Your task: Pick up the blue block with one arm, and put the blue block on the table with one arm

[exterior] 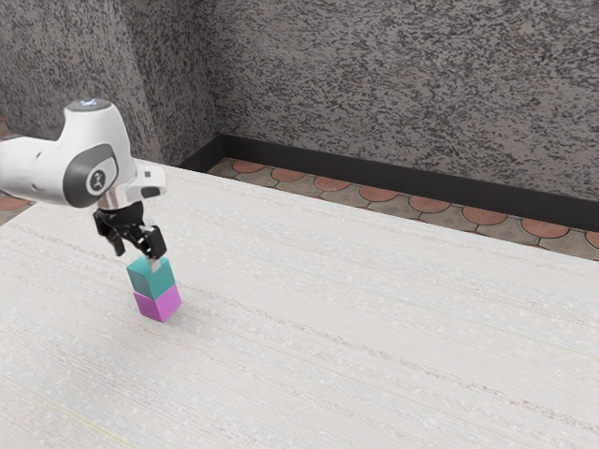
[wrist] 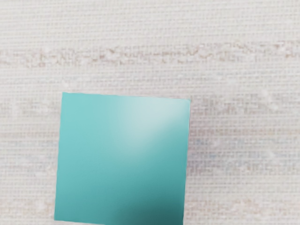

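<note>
- Your hand points down just above the blue block in the exterior view, its two fingers standing apart with nothing gripped between them.
- You can't tell from here whether a fingertip is touching the block's top.
- Your blue block, more of a teal, sits upright on the purple block, and that one rests on the pale bench.
- The two blocks touch, but their edges don't quite line up.
- In the wrist view you're looking down on the blue block's square top face, with a bright sheen near one corner.
- Past the bench you have tiled floor, a black skirting and a mottled grey wall.
</note>
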Controlling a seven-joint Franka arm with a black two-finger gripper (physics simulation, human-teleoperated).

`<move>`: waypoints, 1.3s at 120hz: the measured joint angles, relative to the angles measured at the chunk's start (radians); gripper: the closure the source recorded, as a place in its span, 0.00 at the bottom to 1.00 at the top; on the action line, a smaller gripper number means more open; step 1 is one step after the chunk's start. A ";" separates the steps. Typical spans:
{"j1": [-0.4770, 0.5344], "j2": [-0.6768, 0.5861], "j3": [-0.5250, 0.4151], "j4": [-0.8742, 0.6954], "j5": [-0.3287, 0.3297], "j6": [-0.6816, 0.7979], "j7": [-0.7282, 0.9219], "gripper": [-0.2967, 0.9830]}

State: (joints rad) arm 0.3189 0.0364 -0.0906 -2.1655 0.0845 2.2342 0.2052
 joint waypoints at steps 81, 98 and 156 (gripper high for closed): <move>0.025 0.091 0.002 0.035 0.002 0.028 0.058 0.23; 0.023 0.138 0.002 0.076 0.002 0.030 0.064 0.23; 0.020 0.175 0.002 0.094 0.001 0.031 0.074 0.44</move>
State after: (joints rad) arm 0.3385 0.2119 -0.0889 -2.0715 0.0860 2.2656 0.2788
